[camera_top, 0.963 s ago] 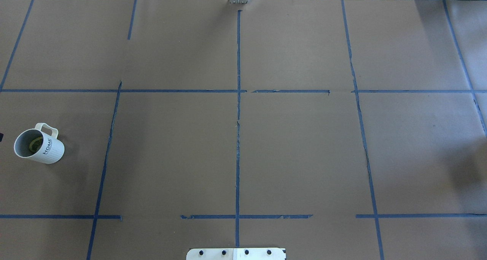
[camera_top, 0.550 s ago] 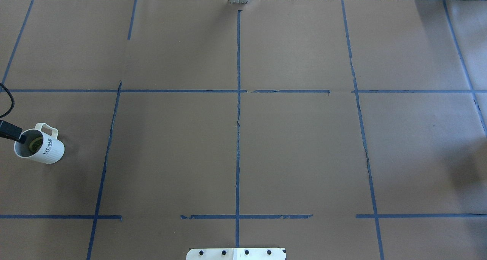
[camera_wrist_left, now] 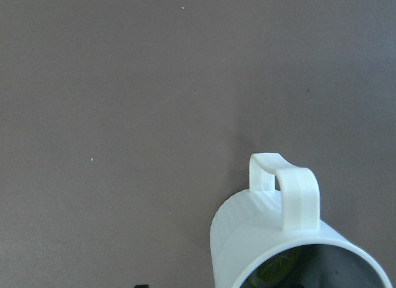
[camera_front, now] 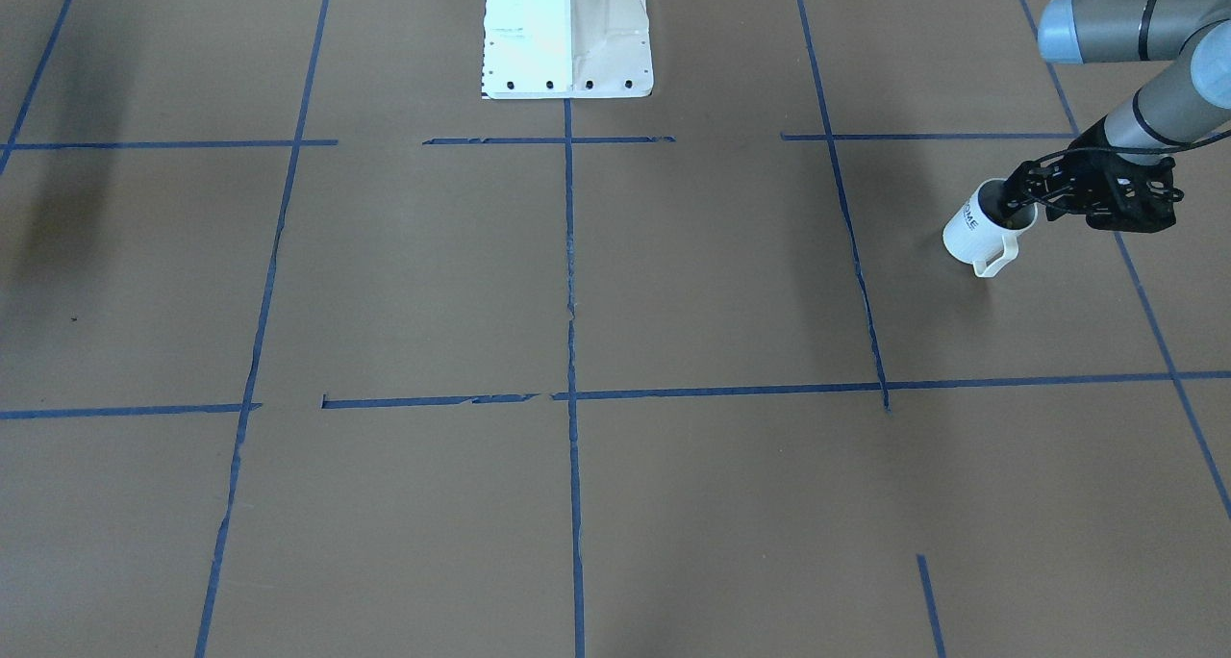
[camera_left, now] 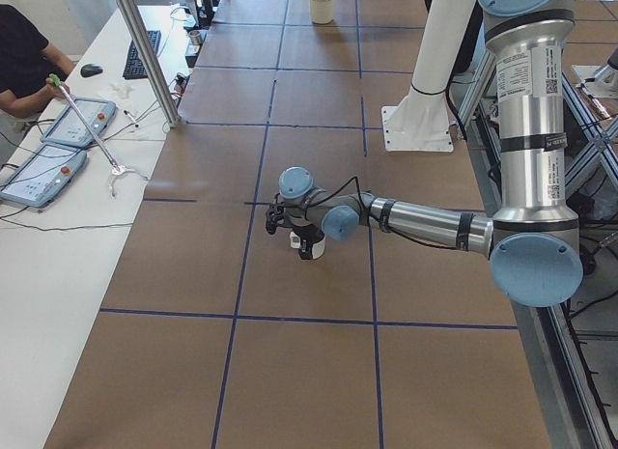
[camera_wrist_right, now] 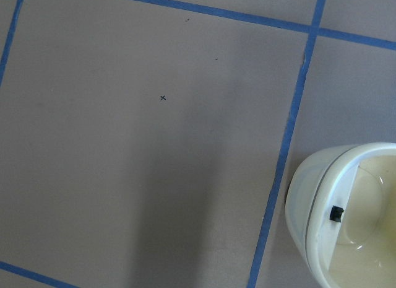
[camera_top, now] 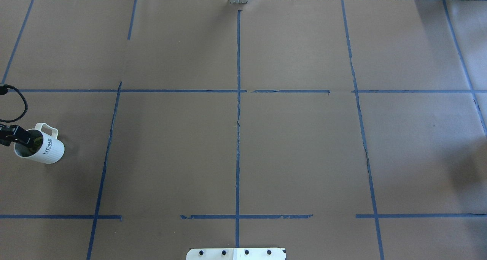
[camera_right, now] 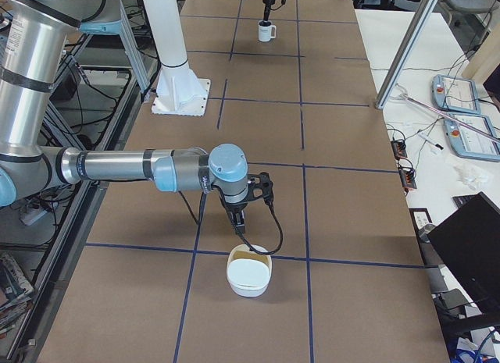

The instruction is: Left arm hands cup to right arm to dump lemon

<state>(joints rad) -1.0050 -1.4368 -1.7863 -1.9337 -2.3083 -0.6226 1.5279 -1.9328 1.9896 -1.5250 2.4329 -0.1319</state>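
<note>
Cup (camera_top: 45, 149) stands upright on the brown table (camera_top: 171, 153), far out to the robot's left of the white base (camera_front: 567, 33). Its handle is turned forward, away from the base's table edge. Lemon (camera_wrist_left: 278, 270) lies inside the cup. Left gripper (camera_front: 1012, 206) is at the cup's rim on the side away from the base, one finger over the mouth. It does not yet clamp the wall. Right gripper (camera_right: 238, 219) is well out on the base's other side. A cream bowl (camera_right: 248, 275) lies just beyond it, farther from the base. Its fingers are wide open.
</note>
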